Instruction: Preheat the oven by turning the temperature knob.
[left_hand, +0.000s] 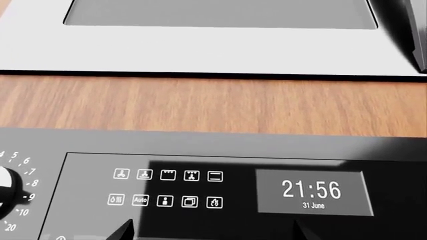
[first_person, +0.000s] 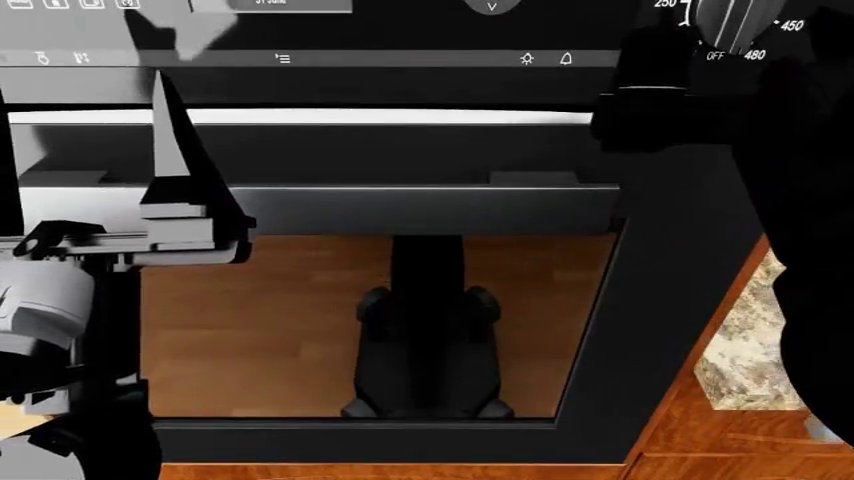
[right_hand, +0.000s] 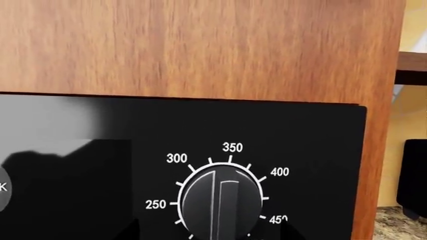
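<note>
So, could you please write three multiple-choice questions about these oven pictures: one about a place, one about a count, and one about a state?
1. On which side of the oven's control panel, in the head view, is the temperature knob?
A. the left
B. the middle
C. the right

2. How many square icons are beside the clock display?
A. six
B. ten
C. fourteen

3. What does the clock display show?
A. 21:56, 31 June
B. 12:00, 1 May
C. nothing, it is dark

Answers: 1 C, the dial with OFF, 450 and 480 sits at the head view's upper right. 2 B, there are two rows of five. 3 A, the white digits are readable in the left wrist view.
</note>
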